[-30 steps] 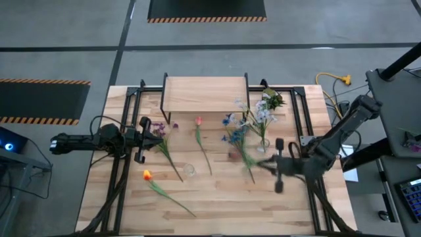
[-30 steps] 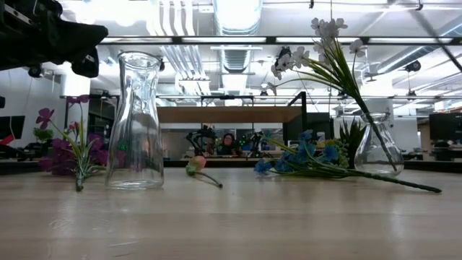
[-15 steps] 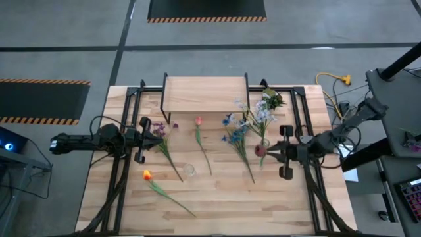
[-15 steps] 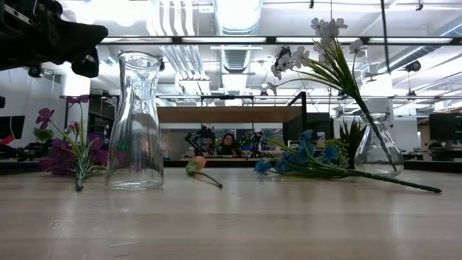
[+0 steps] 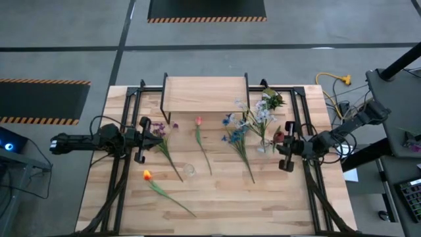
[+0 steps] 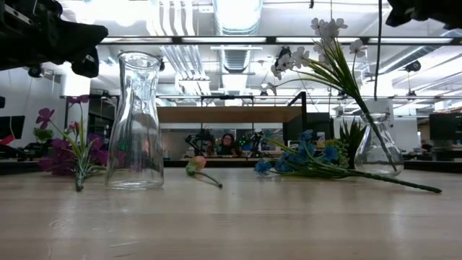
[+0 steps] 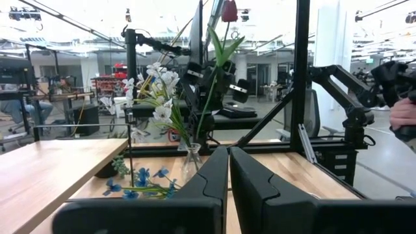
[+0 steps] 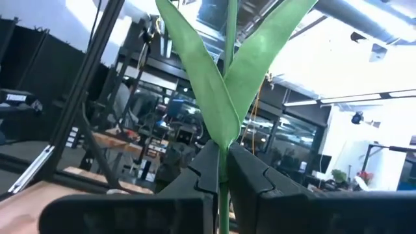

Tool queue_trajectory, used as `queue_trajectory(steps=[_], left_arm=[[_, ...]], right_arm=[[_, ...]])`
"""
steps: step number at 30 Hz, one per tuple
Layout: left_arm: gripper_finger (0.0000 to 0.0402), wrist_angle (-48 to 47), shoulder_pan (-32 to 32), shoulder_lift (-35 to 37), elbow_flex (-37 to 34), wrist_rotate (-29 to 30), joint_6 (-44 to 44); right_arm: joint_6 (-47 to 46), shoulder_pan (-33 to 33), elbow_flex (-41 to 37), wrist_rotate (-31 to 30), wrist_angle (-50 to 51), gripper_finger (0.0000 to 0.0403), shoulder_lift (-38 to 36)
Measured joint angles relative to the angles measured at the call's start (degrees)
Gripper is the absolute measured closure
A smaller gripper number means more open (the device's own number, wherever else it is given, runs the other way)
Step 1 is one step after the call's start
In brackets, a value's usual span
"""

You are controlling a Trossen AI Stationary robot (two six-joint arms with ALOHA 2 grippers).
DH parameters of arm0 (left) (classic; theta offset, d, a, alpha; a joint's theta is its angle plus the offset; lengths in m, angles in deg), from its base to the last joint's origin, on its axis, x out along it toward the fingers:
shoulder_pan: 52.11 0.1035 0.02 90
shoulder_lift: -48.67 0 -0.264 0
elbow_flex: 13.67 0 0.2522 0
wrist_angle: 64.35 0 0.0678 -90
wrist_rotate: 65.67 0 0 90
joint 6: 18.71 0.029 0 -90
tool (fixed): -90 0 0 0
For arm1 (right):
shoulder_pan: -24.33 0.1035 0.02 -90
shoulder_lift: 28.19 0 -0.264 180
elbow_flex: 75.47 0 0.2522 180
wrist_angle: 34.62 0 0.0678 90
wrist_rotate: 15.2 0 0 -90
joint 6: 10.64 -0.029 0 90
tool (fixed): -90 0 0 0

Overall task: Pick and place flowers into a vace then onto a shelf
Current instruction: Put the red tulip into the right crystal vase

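Note:
My right gripper (image 5: 281, 147) is shut on a dark red flower (image 5: 279, 137) with broad green leaves (image 8: 214, 84), raised beside the clear vase (image 5: 264, 145) that holds the white flowers (image 5: 260, 112). My left gripper (image 5: 156, 131) is shut and empty, raised above the purple flower (image 5: 160, 127), whose bloom and stem lie on the table. An empty clear vase (image 6: 137, 123) stands upright near the table's middle (image 5: 189, 170). Pink (image 5: 198, 122), blue (image 5: 233, 133) and orange (image 5: 147, 175) flowers lie flat on the table. The shelf (image 5: 205, 94) stands at the far edge. My right gripper pinches the dark red flower's green stem (image 8: 225, 170) between its two fingers, just below where the leaves spread. The fingers come from the table's right side. The flower stands upright with its bloom (image 7: 229, 10) on top, lifted clear of the table.
Black frame rails (image 5: 125, 164) run along the table's left and right (image 5: 309, 178) sides. A stubby yellow-green tuft (image 5: 273, 100) sits at the far right by the shelf. A person's hand (image 7: 404, 114) shows beyond the table's right side.
My right gripper has gone from the table's near middle toward the right and far edges and upward, to beside the vase with white flowers. It carries the dark red flower, which has tipped up from slanting to upright.

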Motion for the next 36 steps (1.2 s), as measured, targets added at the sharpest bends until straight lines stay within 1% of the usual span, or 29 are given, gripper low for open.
queue_trajectory(steps=[4, 10, 18, 31, 36], left_arm=[[0.0402, 0.0, 0.01, 0.0, 0.0, 0.0, 0.22], [0.0402, 0.02, 0.0, 0.0, 0.0, -0.01, 0.27], [0.0402, 0.02, 0.0, 0.0, 0.0, 0.0, 0.29], [0.0402, 0.04, 0.01, 0.0, 0.0, -0.02, 0.31], [0.0402, 0.04, 0.02, 0.0, 0.0, 0.0, 0.31]], right_arm=[[-0.87, -0.32, -0.95, -0.25, -0.11, 0.039, 0.06], [-2.41, -1.55, -1.43, -4.09, 0.35, 0.039, 1.18], [-3.96, -4.24, -1.7, -4.19, 0.33, 0.039, 4.17], [-10.63, -5.45, -2.75, -4.54, 0.44, 0.039, 10.13], [-10.97, -6.99, -2.75, -4.69, 0.45, 0.039, 13.36]])
